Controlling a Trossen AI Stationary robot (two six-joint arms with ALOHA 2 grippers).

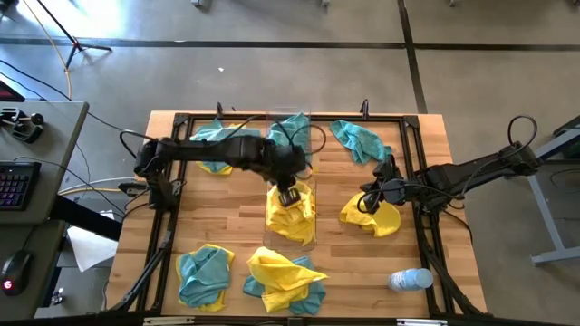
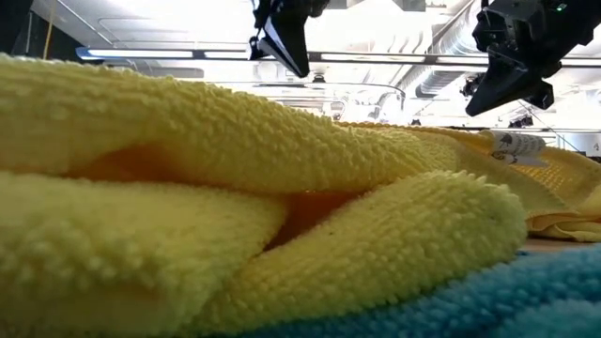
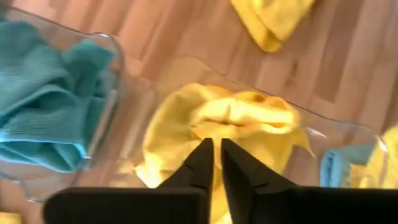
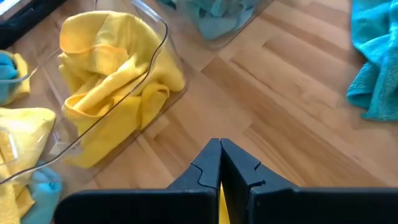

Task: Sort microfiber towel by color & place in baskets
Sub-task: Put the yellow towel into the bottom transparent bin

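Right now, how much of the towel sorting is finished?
Partly. Yellow towels fill one basket and teal ones the other. The left gripper is above the yellow basket; the right gripper hovers over a yellow towel. Mixed piles remain loose on the table.

centre: two clear baskets stand end to end; the near one (image 1: 294, 213) is heaped with yellow towels, the far one (image 1: 292, 136) holds teal ones, so neither leaves much room inside.
above near basket: the left claw (image 1: 288, 196) hangs over the yellow heap, fingers together, blocking entry from above.
right of baskets: a bare strip of counter (image 1: 331, 186) runs between the near basket and the loose yellow towel (image 1: 372, 215), which the right claw (image 1: 370, 201) hangs over.
front edge: teal and yellow piles (image 1: 205, 274) (image 1: 283, 279) and a bottle (image 1: 410, 279) crowd it.
left side: open wood (image 1: 222, 213) in front of a teal and yellow pile.
rim: black frame rails (image 1: 170, 195) fence the counter.
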